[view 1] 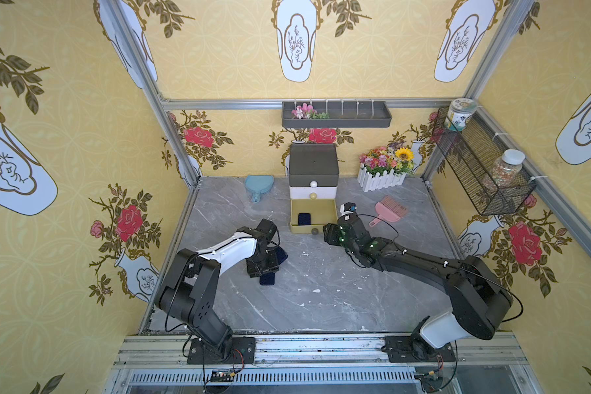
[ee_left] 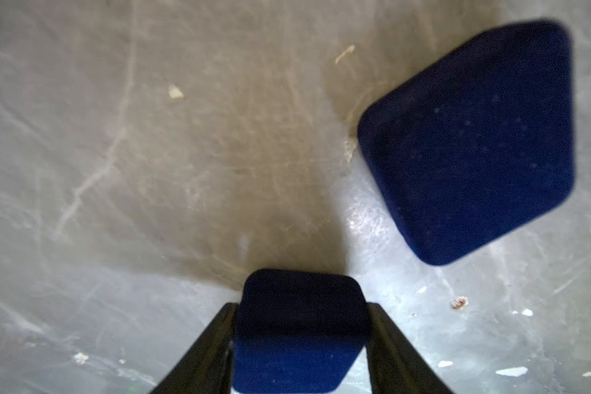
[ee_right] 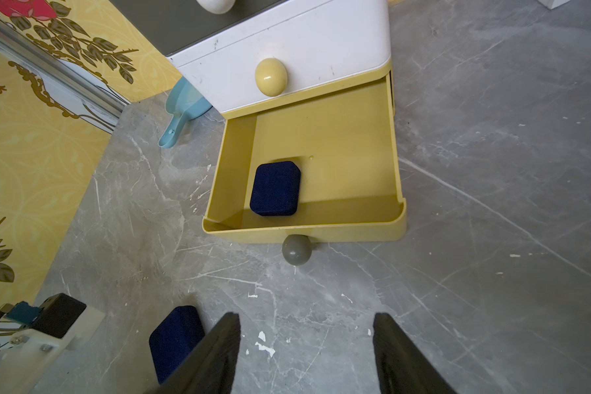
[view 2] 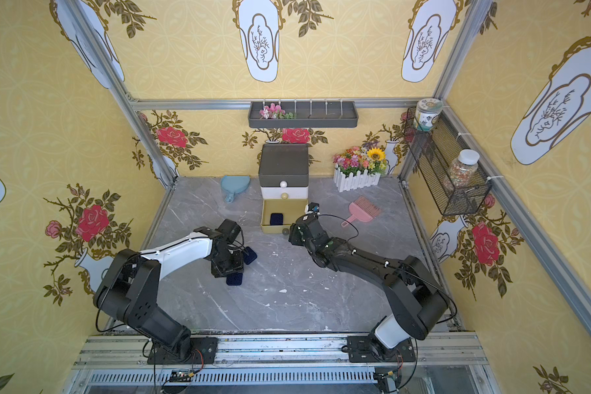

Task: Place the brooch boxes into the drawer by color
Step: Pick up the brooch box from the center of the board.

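In the left wrist view my left gripper (ee_left: 301,307) is shut on a navy brooch box (ee_left: 301,334), a finger pressed to each side, low over the grey floor. A second navy box (ee_left: 468,143) lies flat close by. In a top view the held box (view 1: 268,279) pokes out under the left gripper (view 1: 261,269), and the loose one (view 1: 282,254) lies beside it. The chest's olive-yellow drawer (ee_right: 355,233) stands pulled out with one navy box (ee_right: 275,188) inside. My right gripper (ee_right: 306,317) hovers open and empty just before the drawer's front.
A blue dustpan (view 1: 258,186) lies left of the chest (view 1: 313,163), a pink comb brush (view 1: 389,209) to its right. A white fenced flower box (view 1: 384,167) stands at the back right. A dark wall tray (view 1: 335,114) and a wire basket (view 1: 481,163) hang above.
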